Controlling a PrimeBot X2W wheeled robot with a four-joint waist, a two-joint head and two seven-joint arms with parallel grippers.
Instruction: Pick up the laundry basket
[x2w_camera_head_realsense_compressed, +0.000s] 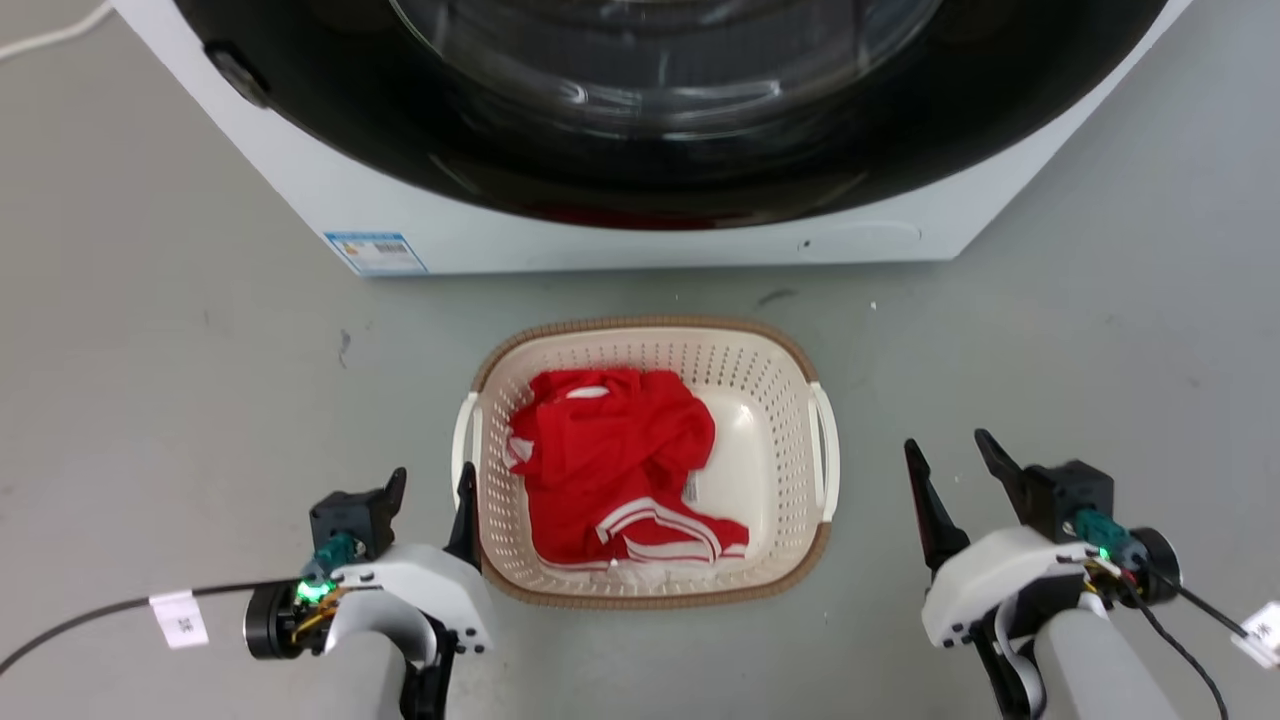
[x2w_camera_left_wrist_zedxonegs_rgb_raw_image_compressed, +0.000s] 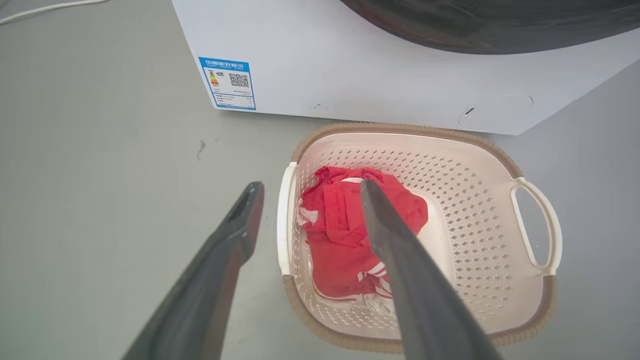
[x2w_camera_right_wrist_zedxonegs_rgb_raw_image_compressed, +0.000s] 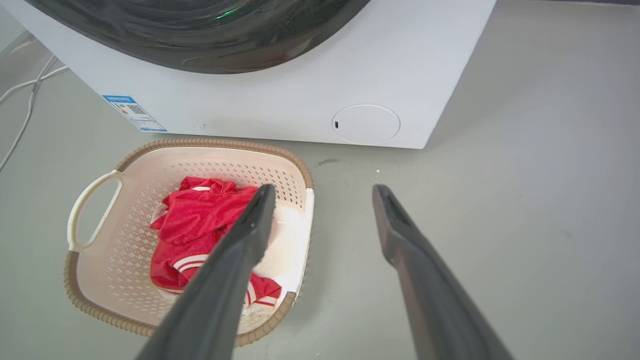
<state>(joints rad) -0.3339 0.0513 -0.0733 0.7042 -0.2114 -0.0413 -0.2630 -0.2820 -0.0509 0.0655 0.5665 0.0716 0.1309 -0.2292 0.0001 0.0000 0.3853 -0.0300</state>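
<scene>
Left gripper (x2w_camera_head_realsense_compressed: 432, 483), fingers apart, hangs by the left side of the one laundry basket (x2w_camera_head_realsense_compressed: 650, 330); contact unclear. The basket sits on the floor (x2w_camera_head_realsense_compressed: 150, 350) before the cropped washing machine (x2w_camera_head_realsense_compressed: 600, 245), holding one red garment (x2w_camera_head_realsense_compressed: 610, 450). Right gripper (x2w_camera_head_realsense_compressed: 948, 448), spread too, stands apart.

Head view: high, looking steeply down at floor (x2w_camera_head_realsense_compressed: 150, 350); laundry basket (x2w_camera_head_realsense_compressed: 780, 400) centred, washing machine (x2w_camera_head_realsense_compressed: 620, 245) along top edge.
Left wrist view: low, close, at basket's left side, facing machine along left fingers (x2w_camera_left_wrist_zedxonegs_rgb_raw_image_compressed: 235, 235).
Right wrist view: low, at basket's right side, along right fingers (x2w_camera_right_wrist_zedxonegs_rgb_raw_image_compressed: 400, 240).
All three share basket, red garment (x2w_camera_head_realsense_compressed: 610, 450), machine's lower front, blue label (x2w_camera_head_realsense_compressed: 375, 252).
</scene>
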